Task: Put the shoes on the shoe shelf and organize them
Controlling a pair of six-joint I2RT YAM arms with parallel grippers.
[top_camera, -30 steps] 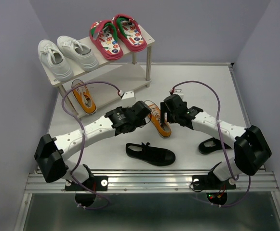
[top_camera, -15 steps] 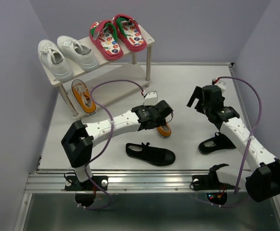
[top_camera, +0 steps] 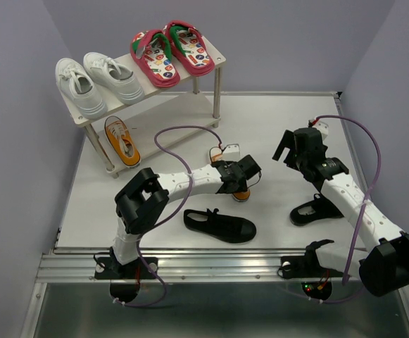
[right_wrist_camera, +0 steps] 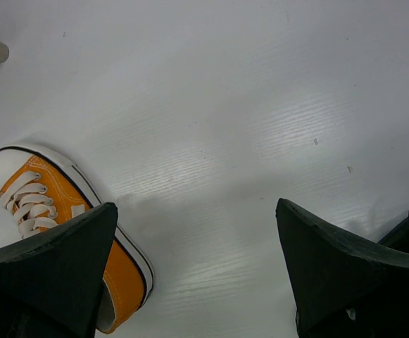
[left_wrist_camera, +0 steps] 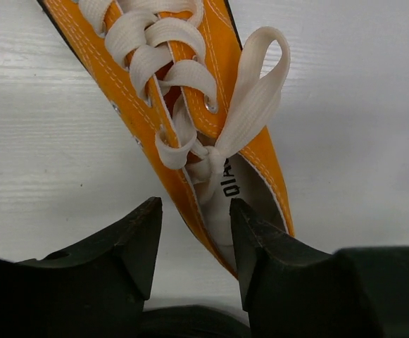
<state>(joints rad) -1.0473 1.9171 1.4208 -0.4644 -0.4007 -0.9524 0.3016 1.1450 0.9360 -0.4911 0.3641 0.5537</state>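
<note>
An orange white-laced sneaker point(top_camera: 240, 193) lies on the table, mostly under my left gripper point(top_camera: 245, 180). In the left wrist view the sneaker point(left_wrist_camera: 190, 84) points away. The left gripper point(left_wrist_camera: 195, 204) is open and straddles the heel's left wall, one finger point(left_wrist_camera: 137, 246) outside it and the other point(left_wrist_camera: 257, 246) in the shoe's opening. My right gripper point(top_camera: 286, 148) is open and empty above bare table, right of the sneaker point(right_wrist_camera: 56, 204). The shoe shelf point(top_camera: 172, 127) holds white sneakers point(top_camera: 95, 81) and red flip-flops point(top_camera: 170, 53) on top, and the other orange sneaker point(top_camera: 122, 141) below.
One black strap shoe point(top_camera: 219, 225) lies near the front middle of the table. The other black strap shoe point(top_camera: 313, 210) lies under my right arm at the right. Purple cables loop over both arms.
My left gripper has slid right and nearer along the sneaker to its heel as the arm folded. My right gripper left the sneaker a second ago, pulled back right, and has since held still.
</note>
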